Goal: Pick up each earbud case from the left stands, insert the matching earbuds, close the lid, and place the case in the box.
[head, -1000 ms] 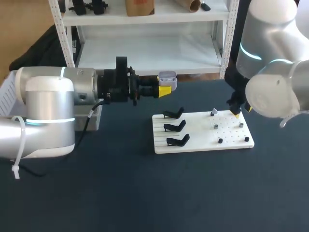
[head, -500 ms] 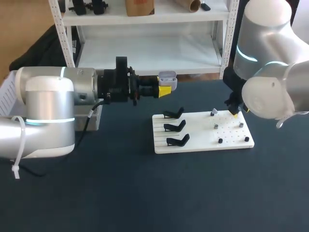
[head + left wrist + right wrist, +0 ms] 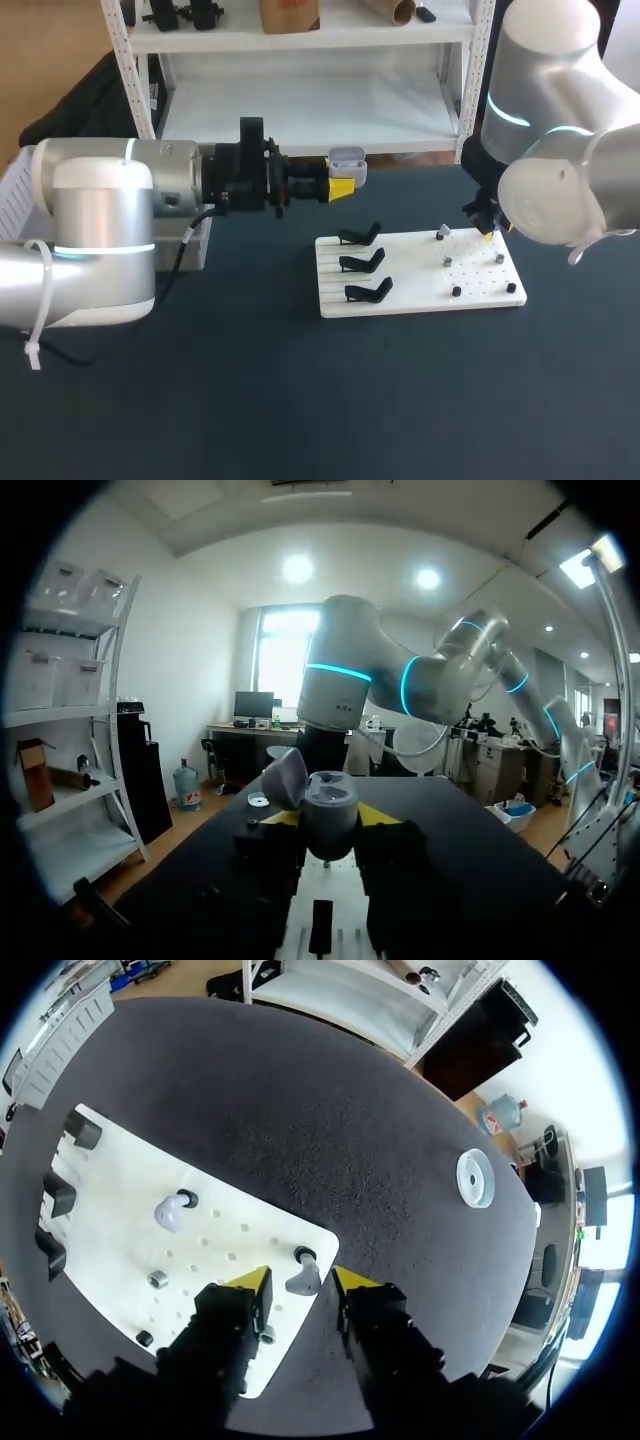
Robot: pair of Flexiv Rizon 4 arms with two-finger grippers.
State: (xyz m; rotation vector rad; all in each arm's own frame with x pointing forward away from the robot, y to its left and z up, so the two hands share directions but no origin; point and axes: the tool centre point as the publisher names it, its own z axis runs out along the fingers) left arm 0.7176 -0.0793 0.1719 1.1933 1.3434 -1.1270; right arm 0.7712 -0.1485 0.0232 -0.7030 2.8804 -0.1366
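Note:
In the head view my left gripper point(image 3: 342, 186) is held up behind the white board point(image 3: 418, 296) and is shut on a grey earbud case point(image 3: 347, 158) with its lid up. The left wrist view shows the case point(image 3: 328, 802) clamped between the yellow tips, its lid point(image 3: 287, 776) tilted open. Three black stands point(image 3: 363, 262) on the board's left side are bare. My right gripper point(image 3: 300, 1286) hangs over the board's far right corner, open, with a pale earbud point(image 3: 303, 1278) on its peg between the fingertips. A second earbud point(image 3: 172, 1210) sits further in on the board point(image 3: 110, 1190).
Small dark and metal pegs point(image 3: 456, 291) dot the board's right half. A white ring point(image 3: 475, 1178) lies on the dark tabletop beyond the board. A white crate point(image 3: 18, 190) stands at the table's left edge behind my left arm.
My right gripper has shifted slightly toward the board's far corner and its fingers have narrowed around the earbud. The left arm and the case have not moved.

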